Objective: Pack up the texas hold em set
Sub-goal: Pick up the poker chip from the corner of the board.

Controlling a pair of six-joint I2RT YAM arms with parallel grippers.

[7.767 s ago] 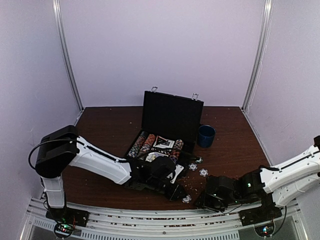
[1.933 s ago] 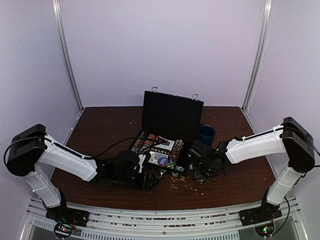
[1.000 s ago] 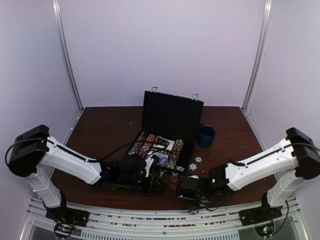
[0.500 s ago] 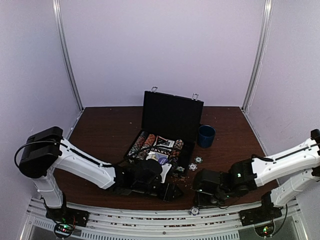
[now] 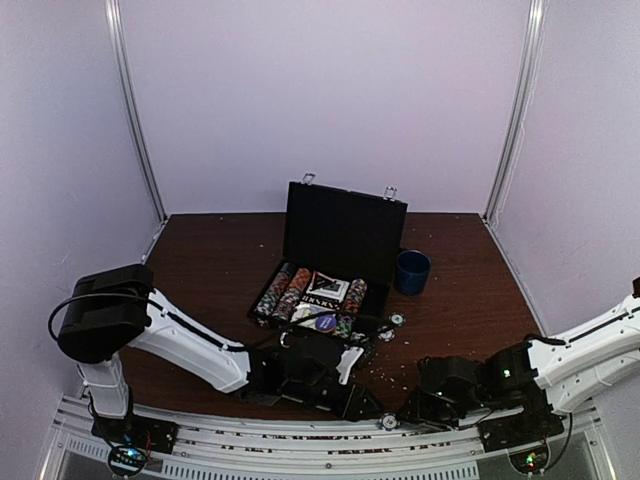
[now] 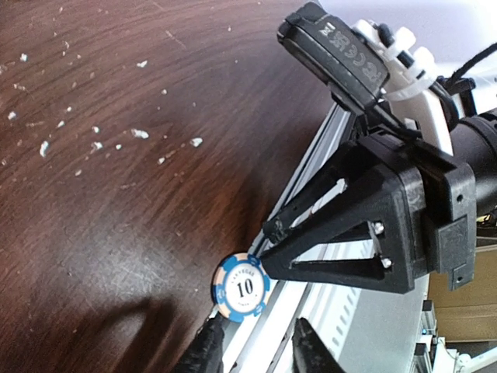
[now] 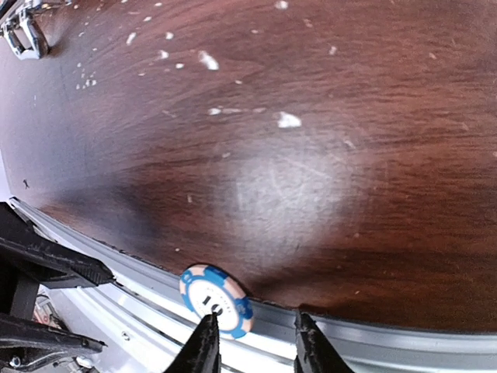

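Observation:
The black briefcase [image 5: 345, 232] stands open at the table's middle, its tray [image 5: 268, 318] filled with rows of striped poker chips [image 5: 285, 290] and a card deck [image 5: 326, 288]. One blue-and-white "10" chip [image 6: 243, 286] [image 7: 216, 301] [image 5: 388, 422] lies at the table's near edge, overhanging the metal rail. My left gripper [image 6: 258, 353] [image 5: 365, 405] is open just left of it, nothing between its fingers. My right gripper [image 7: 256, 346] [image 5: 408, 412] is open on the chip's other side; its left fingertip [image 7: 204, 342] overlaps the chip. Two more loose chips [image 5: 397, 320] lie right of the tray.
A dark blue cup [image 5: 412, 271] stands right of the briefcase. White crumbs [image 6: 140, 134] are scattered over the brown table [image 5: 200, 260]. The aluminium rail [image 7: 365, 353] runs along the near edge. In the left wrist view the right gripper's black frame [image 6: 373, 233] sits close ahead.
The left gripper has moved right and down to the chip at the near edge; the right gripper has shifted slightly right, away from it. The left jaws have narrowed.

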